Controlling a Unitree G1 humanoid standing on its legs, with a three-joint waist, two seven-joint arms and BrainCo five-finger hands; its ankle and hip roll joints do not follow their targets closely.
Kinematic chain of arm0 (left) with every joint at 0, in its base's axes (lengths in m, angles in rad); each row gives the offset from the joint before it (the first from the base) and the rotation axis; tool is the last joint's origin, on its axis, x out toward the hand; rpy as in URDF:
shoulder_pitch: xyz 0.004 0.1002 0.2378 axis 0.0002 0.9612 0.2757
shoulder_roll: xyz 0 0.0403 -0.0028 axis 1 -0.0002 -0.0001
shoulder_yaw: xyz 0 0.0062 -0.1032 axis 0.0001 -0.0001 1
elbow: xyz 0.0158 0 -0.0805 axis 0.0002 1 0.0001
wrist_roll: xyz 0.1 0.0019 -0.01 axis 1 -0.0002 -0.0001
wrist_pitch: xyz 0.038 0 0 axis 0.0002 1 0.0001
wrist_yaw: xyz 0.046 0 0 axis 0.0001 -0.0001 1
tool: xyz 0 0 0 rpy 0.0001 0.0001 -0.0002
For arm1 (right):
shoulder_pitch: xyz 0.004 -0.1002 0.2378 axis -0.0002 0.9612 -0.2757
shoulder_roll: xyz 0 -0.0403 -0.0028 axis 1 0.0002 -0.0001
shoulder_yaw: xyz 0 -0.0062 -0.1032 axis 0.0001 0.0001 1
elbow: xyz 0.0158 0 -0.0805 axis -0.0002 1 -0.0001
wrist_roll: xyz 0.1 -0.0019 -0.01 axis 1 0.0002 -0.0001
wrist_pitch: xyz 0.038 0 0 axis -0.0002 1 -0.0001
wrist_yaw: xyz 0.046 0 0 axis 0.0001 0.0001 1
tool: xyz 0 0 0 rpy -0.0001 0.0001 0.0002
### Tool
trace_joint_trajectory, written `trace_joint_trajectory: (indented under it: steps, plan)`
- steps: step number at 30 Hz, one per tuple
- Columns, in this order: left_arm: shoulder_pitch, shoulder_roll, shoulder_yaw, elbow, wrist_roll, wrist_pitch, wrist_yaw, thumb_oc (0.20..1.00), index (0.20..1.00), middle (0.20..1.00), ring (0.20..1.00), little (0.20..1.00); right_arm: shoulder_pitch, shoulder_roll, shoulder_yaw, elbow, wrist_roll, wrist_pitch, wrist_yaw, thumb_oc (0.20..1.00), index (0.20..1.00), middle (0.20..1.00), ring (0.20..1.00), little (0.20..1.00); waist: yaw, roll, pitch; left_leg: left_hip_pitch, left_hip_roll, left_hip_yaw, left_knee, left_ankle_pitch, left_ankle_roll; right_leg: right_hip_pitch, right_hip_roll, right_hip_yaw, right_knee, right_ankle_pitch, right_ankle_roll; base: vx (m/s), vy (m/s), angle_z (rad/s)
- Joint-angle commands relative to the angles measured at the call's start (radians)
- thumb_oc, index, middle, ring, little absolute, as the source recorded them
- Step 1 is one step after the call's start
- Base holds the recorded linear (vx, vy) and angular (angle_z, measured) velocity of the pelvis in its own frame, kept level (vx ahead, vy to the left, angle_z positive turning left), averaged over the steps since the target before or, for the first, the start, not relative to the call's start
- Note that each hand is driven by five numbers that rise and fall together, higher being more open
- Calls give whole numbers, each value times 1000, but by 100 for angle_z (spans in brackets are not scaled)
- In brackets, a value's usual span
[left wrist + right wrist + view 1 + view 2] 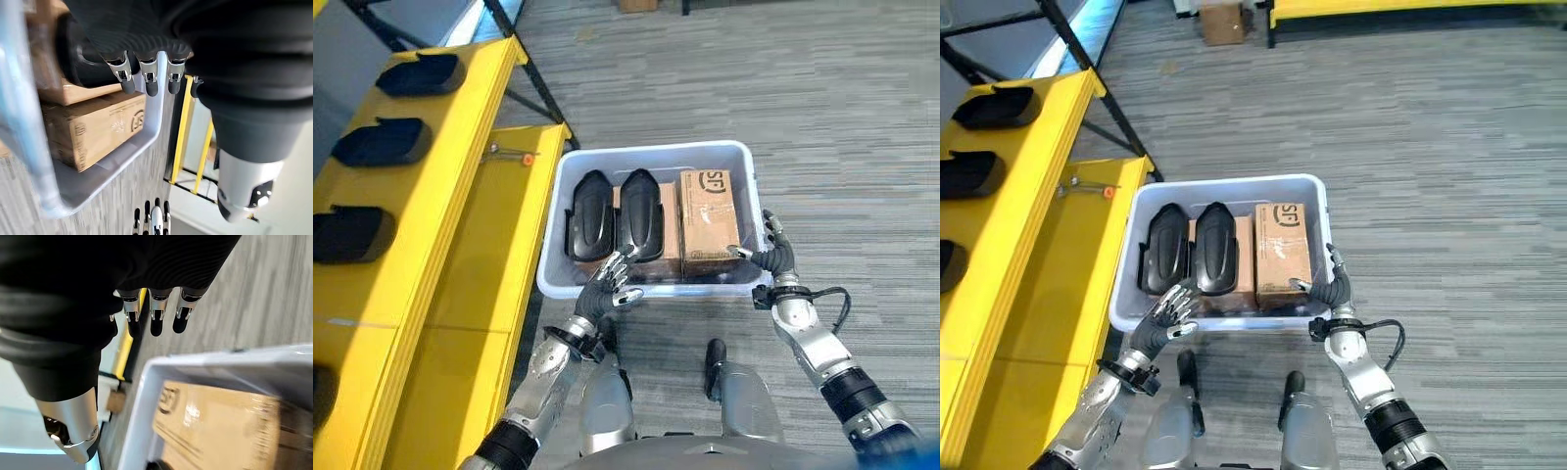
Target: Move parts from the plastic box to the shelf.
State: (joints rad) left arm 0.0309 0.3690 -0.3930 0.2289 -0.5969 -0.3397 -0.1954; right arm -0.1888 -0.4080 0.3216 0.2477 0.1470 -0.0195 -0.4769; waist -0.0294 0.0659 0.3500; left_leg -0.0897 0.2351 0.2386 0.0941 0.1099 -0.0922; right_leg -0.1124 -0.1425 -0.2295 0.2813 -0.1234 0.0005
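Note:
A pale plastic box (pixel 651 152) stands on the floor in front of me. Inside it, two black curved parts (pixel 592 215) (pixel 641 211) lie side by side on brown cartons, with another carton (pixel 710 220) beside them. My left hand (pixel 607 286) hovers open at the box's near rim, fingers spread just short of the right-hand part. At the box's near right corner my right hand (pixel 773 257) is open, its thumb pointing over the rim (pixel 142 396). The yellow shelf (pixel 460 196) runs along the left and carries several black parts (pixel 382 142).
Black slanted struts (pixel 533 83) stand behind the shelf. A small orange-tipped item (pixel 527 159) lies on the shelf's lower tier beside the box. A cardboard box (pixel 1222 22) sits far off on the grey carpet, near another yellow edge (pixel 1410 8).

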Motion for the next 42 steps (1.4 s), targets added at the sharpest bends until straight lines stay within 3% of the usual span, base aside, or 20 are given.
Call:
trace_joint_trajectory:
  steps: [1,10,14,19,28,42]
  plan:
    - [32,40,2,-104,10,-65,0,1000,1000,1000,1000,1000,-92,19,6,-61,-15,-55,-17,1000,1000,1000,1000,1000,31,13,-19,46,5,-13,-74,2,-23,32,-85,-27,-9,38,64,49,130,35]
    - [-19,67,-61,-136,-23,-87,45,1000,1000,1000,1000,1000,-385,6,-59,-44,10,18,-70,1000,1000,1000,1000,1000,96,26,75,-48,-29,-72,-45,-14,-8,-53,-93,-31,21,42,65,-33,55,18]
    - [-42,66,-82,-136,-27,-83,46,1000,1000,1000,1000,1000,-444,27,-46,-3,-6,82,-175,1000,1000,1000,1000,1000,111,36,109,-89,-41,-80,-30,-16,-1,-95,-98,-30,56,35,64,-54,42,5]
    - [-90,59,-111,-172,-24,-87,89,1000,1000,1000,1000,1000,-469,59,-48,97,1,89,-262,1000,1000,1000,1000,1000,121,51,170,-178,-61,-93,12,-22,15,-187,-101,-18,126,22,58,-96,47,0]
    - [-107,53,-126,-218,-3,-68,156,1000,1000,1000,1000,1000,-449,84,-36,128,8,86,-299,1000,1000,1000,1000,1000,127,56,170,-290,-78,-82,25,-18,28,-310,-113,-7,177,16,66,-34,26,-1]
    - [-126,35,-151,-218,-6,-40,135,1000,1000,1000,1000,1000,-467,78,15,128,-49,67,-258,1000,1000,1000,1000,1000,135,58,170,-391,-76,-79,51,-12,31,-407,-104,-4,206,19,63,-15,0,2]
